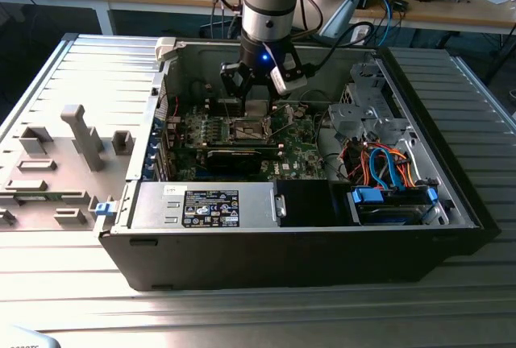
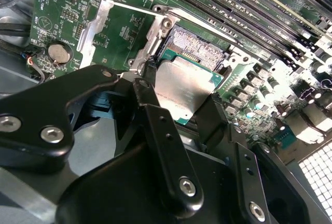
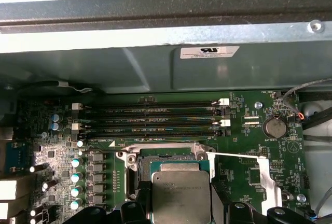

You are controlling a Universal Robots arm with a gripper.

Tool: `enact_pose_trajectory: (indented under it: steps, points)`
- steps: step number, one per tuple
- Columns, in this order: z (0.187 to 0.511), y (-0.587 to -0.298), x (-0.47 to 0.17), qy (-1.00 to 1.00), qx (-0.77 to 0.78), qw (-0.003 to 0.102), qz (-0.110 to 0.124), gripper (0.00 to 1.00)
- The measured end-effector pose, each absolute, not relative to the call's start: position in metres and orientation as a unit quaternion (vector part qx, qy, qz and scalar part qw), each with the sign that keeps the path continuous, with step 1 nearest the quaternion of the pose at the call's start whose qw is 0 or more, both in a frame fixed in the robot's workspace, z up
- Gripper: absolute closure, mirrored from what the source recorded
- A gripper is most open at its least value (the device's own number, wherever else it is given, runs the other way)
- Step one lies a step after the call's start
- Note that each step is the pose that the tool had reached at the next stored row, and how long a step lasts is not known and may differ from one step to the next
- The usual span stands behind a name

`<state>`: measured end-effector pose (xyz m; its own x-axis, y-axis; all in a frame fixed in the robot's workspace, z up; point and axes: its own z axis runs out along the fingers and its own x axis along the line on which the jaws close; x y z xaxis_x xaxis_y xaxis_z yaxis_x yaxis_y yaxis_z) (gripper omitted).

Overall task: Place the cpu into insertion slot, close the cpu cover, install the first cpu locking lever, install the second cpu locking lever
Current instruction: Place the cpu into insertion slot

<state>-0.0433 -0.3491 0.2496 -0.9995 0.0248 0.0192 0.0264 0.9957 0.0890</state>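
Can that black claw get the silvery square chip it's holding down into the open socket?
Probably yes: the black gripper holds the silvery square chip right over the bare socket, and the silvery metal cover frame seems swung aside, leaving the way free.

Arm (image 1: 270,2): a cylindrical wrist section in silver-grey metal above a darker band is being shown in the exterior view; a blue light (image 1: 264,58) is being displayed at its lower end, and a white tag (image 1: 278,80) is being carried beneath. Gripper (image 2: 181,94): matte black angular links and slim fingers (image 2: 155,110) are being shown in the second wrist view, fastened by silver round-head screws (image 2: 188,186).
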Motion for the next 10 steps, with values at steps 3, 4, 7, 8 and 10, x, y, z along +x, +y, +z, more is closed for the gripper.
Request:
enact_pose_trajectory:
  steps: [3,4,7,8,10]
  points:
    - [0.2489,-0.3491,-0.0435,-0.999,-0.013,0.009,-0.044,0.46]
    - [0.2487,-0.3491,-0.0435,-0.999,-0.013,0.009,-0.044,0.46]
    - [0.2487,-0.3491,-0.0435,-0.999,-0.013,0.009,-0.044,0.46]
    - [0.2486,-0.3491,-0.0435,-0.999,-0.013,0.009,-0.044,0.46]
    - [0.2485,-0.349,-0.0435,-0.999,-0.013,0.009,-0.043,0.46]
